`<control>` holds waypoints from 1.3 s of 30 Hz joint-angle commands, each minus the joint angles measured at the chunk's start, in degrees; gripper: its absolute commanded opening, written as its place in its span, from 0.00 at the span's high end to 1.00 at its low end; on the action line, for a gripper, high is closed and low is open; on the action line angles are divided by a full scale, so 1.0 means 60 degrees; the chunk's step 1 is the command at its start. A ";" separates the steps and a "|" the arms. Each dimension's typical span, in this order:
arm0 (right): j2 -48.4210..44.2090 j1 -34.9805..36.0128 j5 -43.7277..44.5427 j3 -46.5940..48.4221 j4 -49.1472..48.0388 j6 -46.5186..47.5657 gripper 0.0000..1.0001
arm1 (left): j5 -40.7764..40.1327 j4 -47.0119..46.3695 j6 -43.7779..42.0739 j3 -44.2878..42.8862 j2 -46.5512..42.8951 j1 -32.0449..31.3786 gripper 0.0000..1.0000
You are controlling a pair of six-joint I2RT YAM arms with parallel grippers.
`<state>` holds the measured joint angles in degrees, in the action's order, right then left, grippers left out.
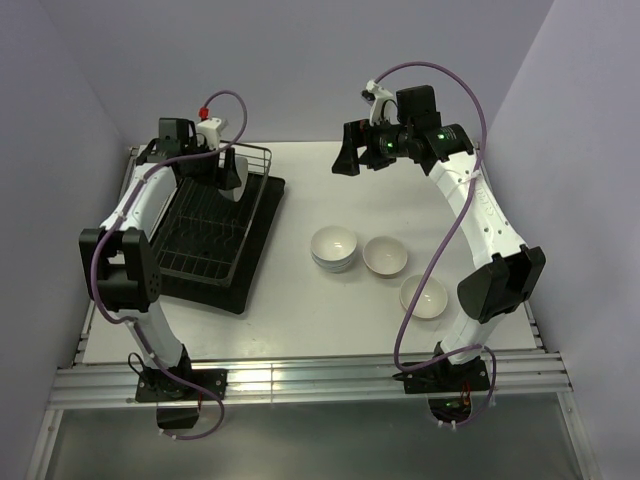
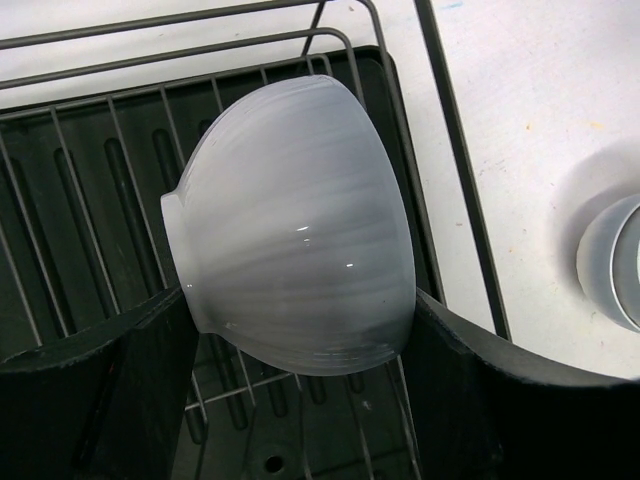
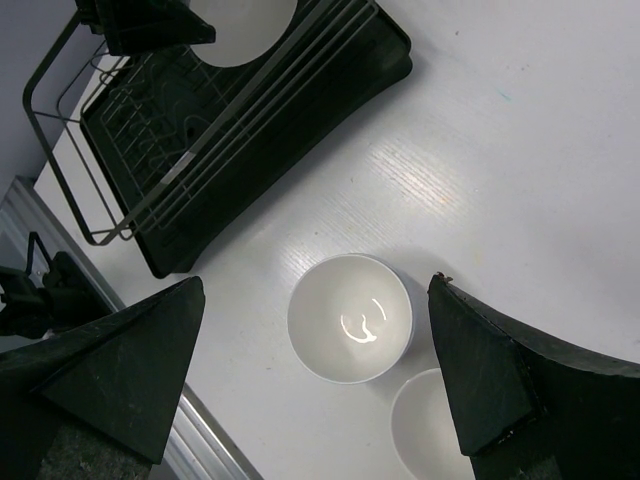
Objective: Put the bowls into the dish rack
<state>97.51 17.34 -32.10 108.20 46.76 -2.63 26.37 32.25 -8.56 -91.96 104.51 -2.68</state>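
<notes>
The left end effector [image 2: 300,330] pinches a white bowl [image 2: 295,220] between its two black fingers [image 2: 110,400]. The bowl is tipped on its side, its foot toward the left finger and its rim toward the right one. It hangs over the far right corner of the dish rack [image 1: 200,235], a dark wire basket on a black tray [image 1: 254,250] on the left part of the white desk [image 1: 300,330]. Whether the bowl touches the wires cannot be told. The right end effector [image 1: 360,160] hovers high over the far middle of the desk, fingers spread wide with nothing between them. Below it sit a stack of bowls [image 1: 333,247], a single bowl [image 1: 384,255] just beside the stack, and another bowl [image 1: 423,296] nearer the right arm's base
</notes>
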 commanded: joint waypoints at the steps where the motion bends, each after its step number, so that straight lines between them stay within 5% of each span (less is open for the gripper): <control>1: -0.0418 -0.0064 0.0134 -0.0075 0.0043 0.0131 0.00 | -0.0014 -0.0424 -0.0258 -0.0318 -0.0177 -0.0271 1.00; 39: -0.0125 -0.0078 0.0061 0.0174 0.0277 0.0249 0.00 | -0.0953 0.0250 -0.1035 -0.0567 0.0511 -0.0608 1.00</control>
<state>97.51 17.34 -31.51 108.20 48.51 -1.80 21.02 34.87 -13.06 -92.90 107.66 -5.67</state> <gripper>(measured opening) 0.997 0.769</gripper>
